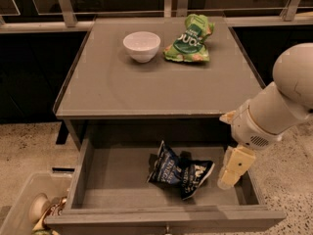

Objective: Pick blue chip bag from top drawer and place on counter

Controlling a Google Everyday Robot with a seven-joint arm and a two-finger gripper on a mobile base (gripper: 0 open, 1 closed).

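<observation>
The blue chip bag (180, 170) lies crumpled on the flat bottom of the open top drawer (112, 192), right of its middle. The counter (156, 87) sits directly above the drawer. My gripper (226, 151) hangs over the right end of the drawer, to the right of the bag and slightly above it, without touching it. Its jaws stand open and empty. One cream finger (234, 166) points down into the drawer, and the other finger (228, 117) sits up near the counter's front edge.
A white bowl (142, 45) and a green snack bag (190, 39) sit at the back of the counter. A pale bin (22, 207) with objects stands on the speckled floor at lower left. A railing runs behind the counter.
</observation>
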